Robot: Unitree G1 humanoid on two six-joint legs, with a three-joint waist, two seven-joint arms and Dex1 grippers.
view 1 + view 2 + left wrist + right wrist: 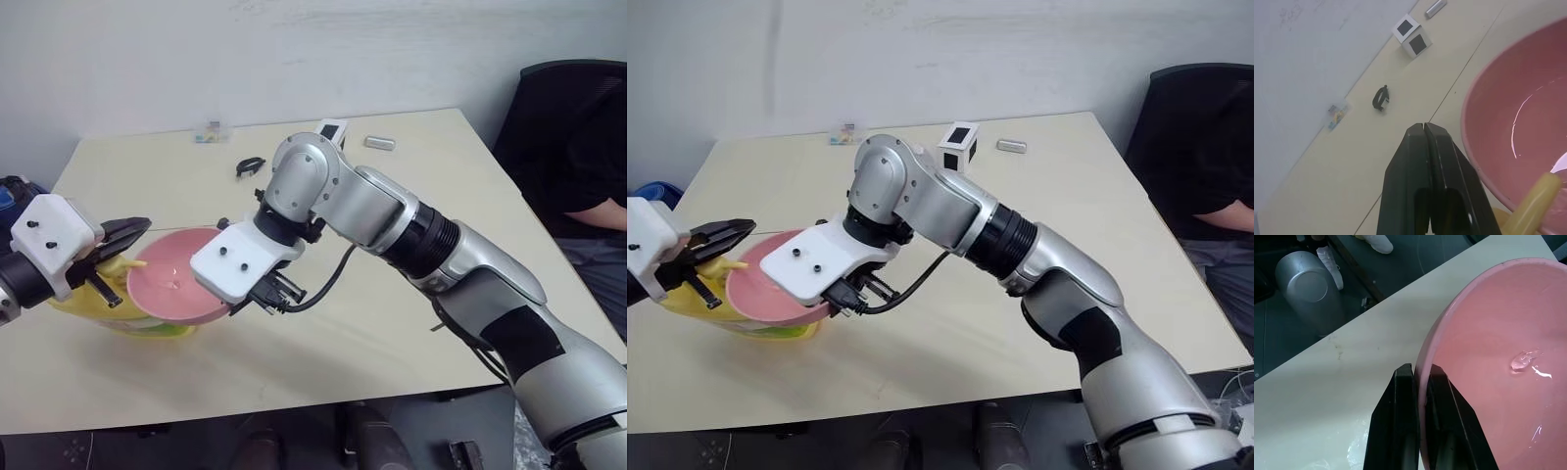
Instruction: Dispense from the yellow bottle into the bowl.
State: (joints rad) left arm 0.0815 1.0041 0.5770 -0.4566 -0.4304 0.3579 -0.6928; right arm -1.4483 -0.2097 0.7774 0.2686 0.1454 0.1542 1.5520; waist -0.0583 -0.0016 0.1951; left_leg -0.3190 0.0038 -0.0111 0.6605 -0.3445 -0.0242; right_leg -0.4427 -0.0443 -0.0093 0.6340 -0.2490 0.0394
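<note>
While the right hand (1420, 382) is pinching the rim of the pink bowl (171, 284) between its two fingers, it is holding the bowl tilted beside the yellow bottle (108, 308) near the worktop's (392, 333) left edge. The left hand (1424, 128), fully closed and gripping nothing, is hovering above the bottle's pump spout (1535, 203), beside the bowl's rim.

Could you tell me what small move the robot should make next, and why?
Probably lift the left gripper away from the yellow bottle pump and open it. The right gripper, shut on the bowl rim, holds it under the spout, and there's already a small clear blob inside.
</note>
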